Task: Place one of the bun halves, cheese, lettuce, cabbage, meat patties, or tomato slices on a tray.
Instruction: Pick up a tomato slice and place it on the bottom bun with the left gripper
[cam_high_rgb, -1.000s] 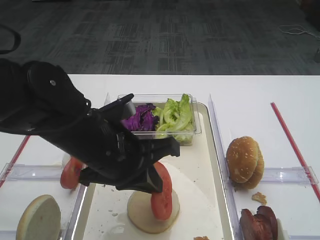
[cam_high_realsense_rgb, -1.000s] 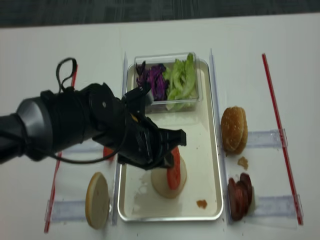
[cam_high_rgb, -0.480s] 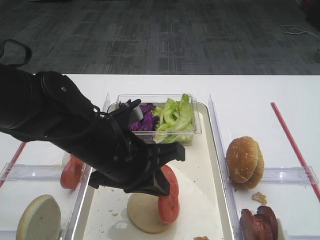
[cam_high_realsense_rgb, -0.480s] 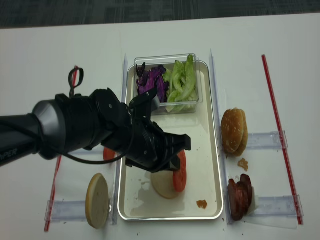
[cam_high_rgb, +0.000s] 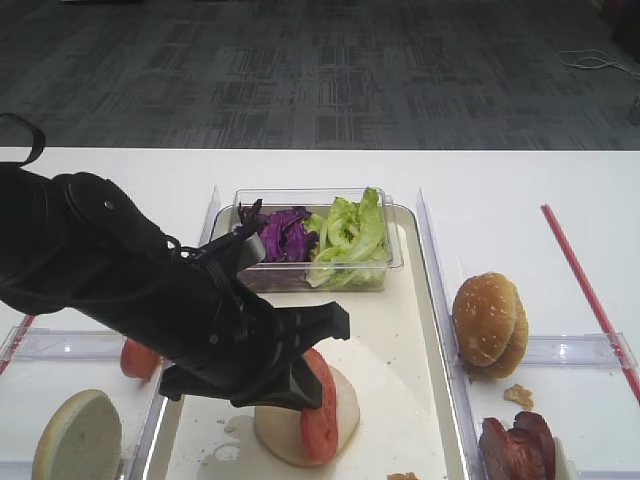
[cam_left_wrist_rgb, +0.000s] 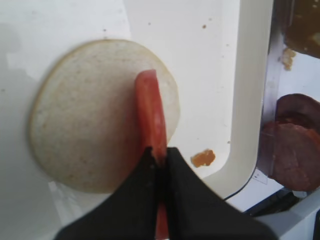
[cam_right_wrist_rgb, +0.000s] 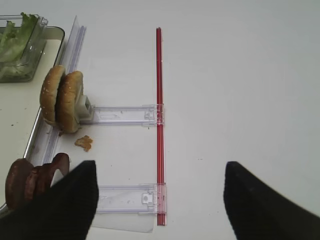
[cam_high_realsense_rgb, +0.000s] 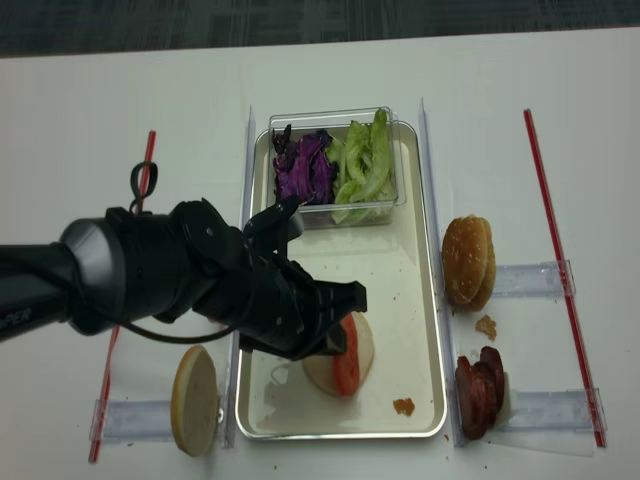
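White table (cam_high_rgb: 500, 180), dark grey carpet (cam_high_rgb: 330, 70)

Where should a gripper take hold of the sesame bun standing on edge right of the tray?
Across its domed face and its flat cut face, coming down from above. The sesame bun stands on edge beside the tray, so its thin width faces up, and the top is clear.
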